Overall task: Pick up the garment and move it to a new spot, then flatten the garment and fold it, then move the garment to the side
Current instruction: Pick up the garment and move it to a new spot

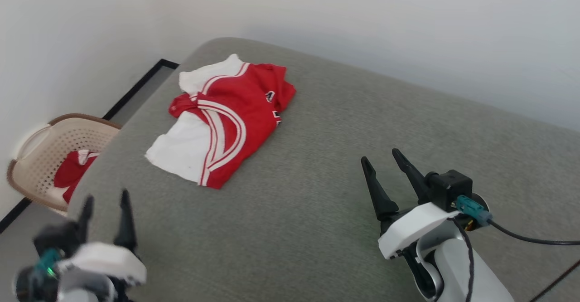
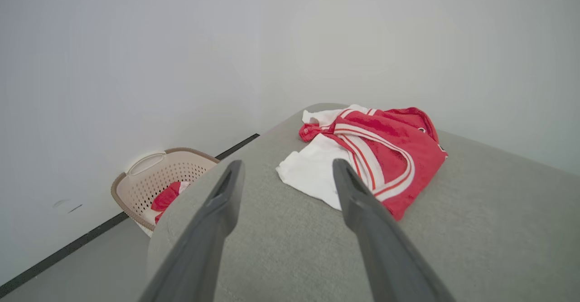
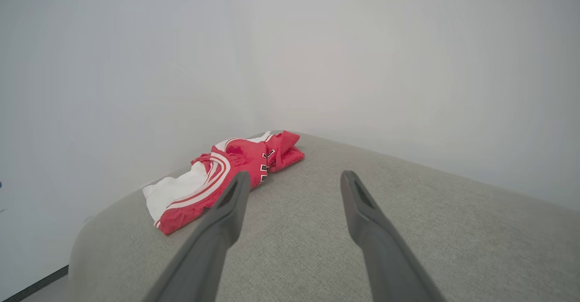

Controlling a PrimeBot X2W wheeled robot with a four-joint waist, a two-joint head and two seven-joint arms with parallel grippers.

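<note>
The garment (image 1: 226, 120), red with white sleeves and striped trim, lies loosely crumpled near the far left corner of the grey cushioned surface (image 1: 317, 193). It also lies ahead in the left wrist view (image 2: 376, 157) and far left in the right wrist view (image 3: 226, 175). My left gripper (image 1: 106, 200) hovers open at the lower left, well short of the garment, nothing between its fingers. My right gripper (image 1: 383, 159) stands open at the lower right, away from the garment, also empty.
A beige perforated laundry basket (image 1: 41, 148) stands on the floor left of the surface, with red cloth (image 1: 70, 172) inside. White walls close in behind. A black cable (image 1: 525, 236) trails from the right wrist.
</note>
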